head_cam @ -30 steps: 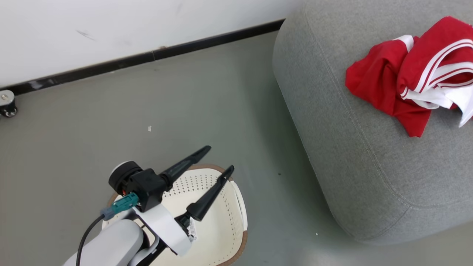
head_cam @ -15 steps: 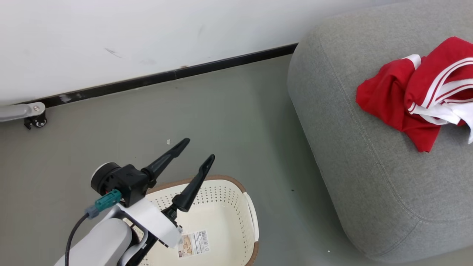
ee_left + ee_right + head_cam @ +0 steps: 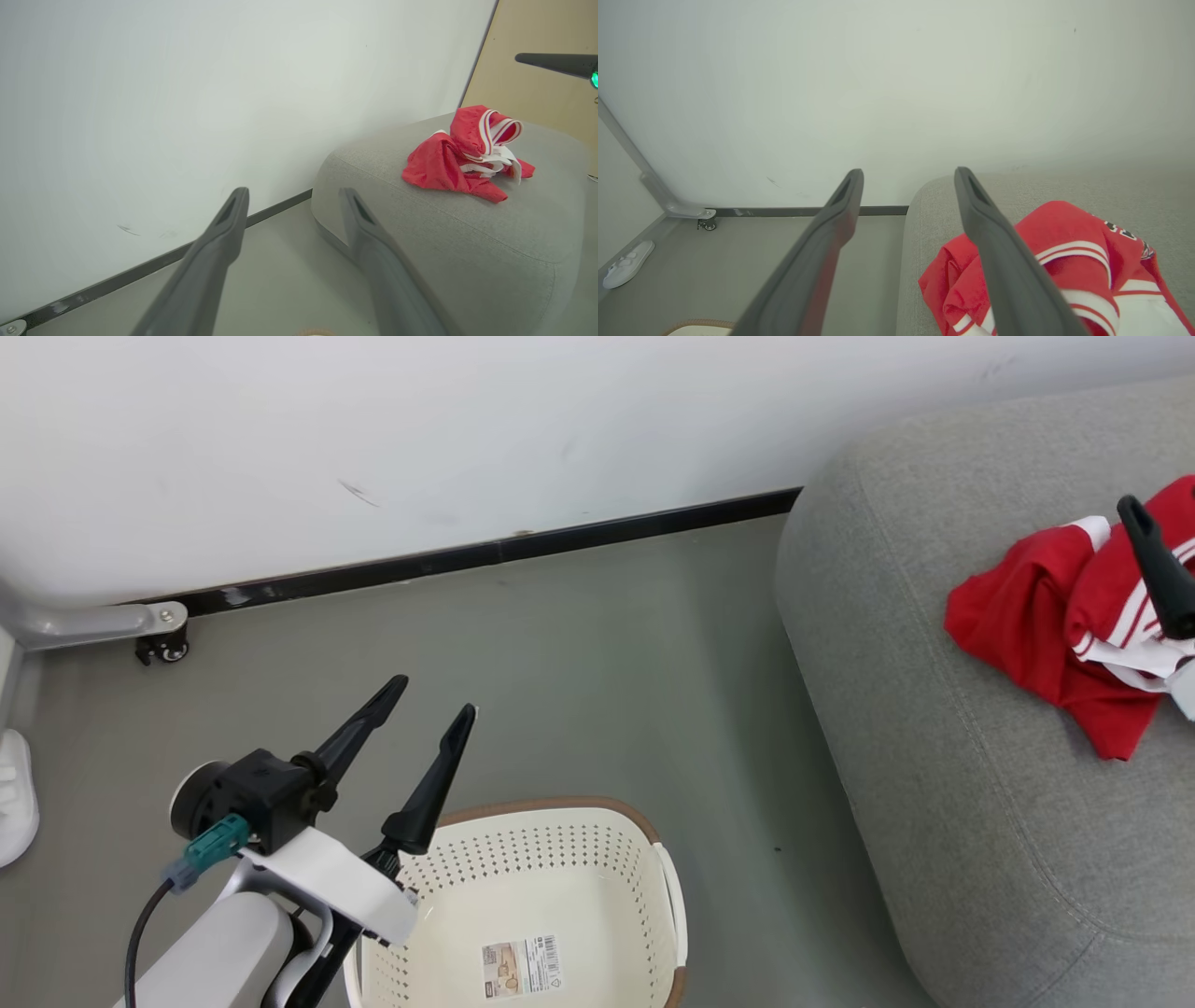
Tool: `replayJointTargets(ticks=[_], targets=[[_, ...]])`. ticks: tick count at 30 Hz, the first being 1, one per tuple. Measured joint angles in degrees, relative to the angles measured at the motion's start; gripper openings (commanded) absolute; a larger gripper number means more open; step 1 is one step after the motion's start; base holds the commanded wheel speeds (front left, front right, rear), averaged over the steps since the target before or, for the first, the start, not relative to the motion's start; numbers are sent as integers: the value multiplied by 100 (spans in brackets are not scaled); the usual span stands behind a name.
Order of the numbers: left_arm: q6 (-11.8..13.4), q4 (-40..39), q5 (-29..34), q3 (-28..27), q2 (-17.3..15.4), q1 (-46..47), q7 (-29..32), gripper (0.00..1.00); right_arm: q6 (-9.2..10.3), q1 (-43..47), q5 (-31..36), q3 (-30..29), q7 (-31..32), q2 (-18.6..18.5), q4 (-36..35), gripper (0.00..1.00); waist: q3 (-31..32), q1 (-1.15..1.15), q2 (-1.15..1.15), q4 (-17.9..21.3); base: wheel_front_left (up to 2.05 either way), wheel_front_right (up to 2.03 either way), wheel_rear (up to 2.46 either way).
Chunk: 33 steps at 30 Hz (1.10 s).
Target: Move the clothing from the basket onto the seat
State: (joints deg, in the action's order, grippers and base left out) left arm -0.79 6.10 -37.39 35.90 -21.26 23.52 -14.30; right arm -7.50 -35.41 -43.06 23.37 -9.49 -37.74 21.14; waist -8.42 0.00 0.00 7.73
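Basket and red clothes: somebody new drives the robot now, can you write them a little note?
Left gripper: jaws open, empty, up beside the basket.
Right gripper: jaws open, empty, near the clothing.
The clothing lies bunched on the seat; the basket's visible floor bears just a label.
Done: nothing yet, it seems. Left: likely moving the clothing to the basket.

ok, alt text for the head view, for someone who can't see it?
Red clothing lies crumpled on the grey seat at right. The cream basket on the floor holds only a label. The left gripper, open and empty, overlaps the basket's left rim.
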Motion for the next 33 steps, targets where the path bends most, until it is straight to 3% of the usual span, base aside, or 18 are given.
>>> replayJointTargets(ticks=[17,24,33], targets=[[177,211,-101,-642,105,-516,0,100,0,822,41,-190,-353,398,-158,100,255,0,0,-478,0,0,0],[249,266,-101,-875,129,-698,0,100,0,1163,359,-287,-435,572,-320,100,341,0,0,-640,0,0,0],[266,402,-100,-1201,141,-1061,0,100,0,1712,573,-499,-470,985,-425,100,436,0,0,-788,0,0,0]])
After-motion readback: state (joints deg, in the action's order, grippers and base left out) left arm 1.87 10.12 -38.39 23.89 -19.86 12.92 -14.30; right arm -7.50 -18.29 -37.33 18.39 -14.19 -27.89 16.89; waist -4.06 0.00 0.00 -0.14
